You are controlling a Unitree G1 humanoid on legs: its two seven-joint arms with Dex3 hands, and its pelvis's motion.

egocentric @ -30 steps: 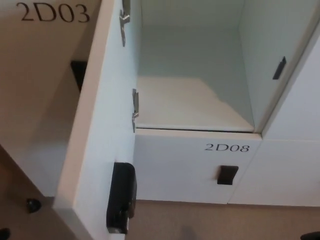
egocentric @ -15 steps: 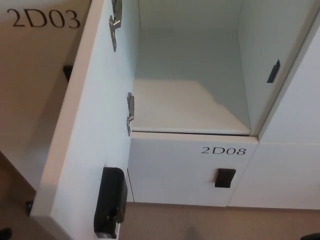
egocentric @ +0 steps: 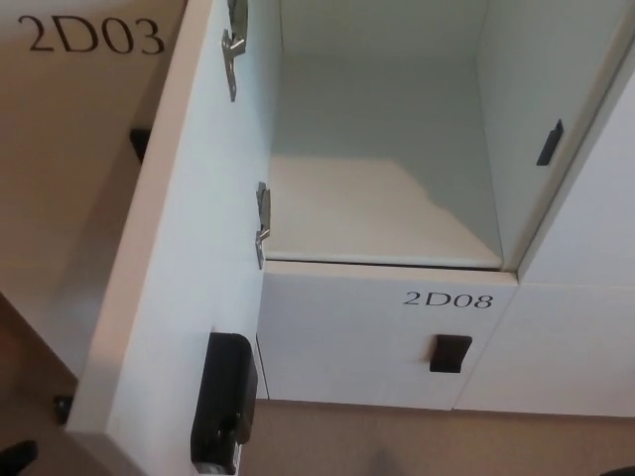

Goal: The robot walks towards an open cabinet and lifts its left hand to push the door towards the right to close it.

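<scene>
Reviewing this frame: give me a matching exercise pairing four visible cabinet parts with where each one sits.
Things:
1. black lock box
2. label 2D08
3. label 2D03
4. metal hinge

Places:
A. top left, on the front of the neighbouring closed door
B. inner face of the open door, near its lower free edge
C. closed lower door, above a black handle
D. joining the open door to the cabinet, mid-height

Pairs: 1-B, 2-C, 3-A, 4-D

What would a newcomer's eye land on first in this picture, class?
The open white door swings out at left, a black lock box on its inner face near the bottom. Behind it gapes the empty compartment. Below that sits a closed locker labelled 2D08 with a black handle.
</scene>
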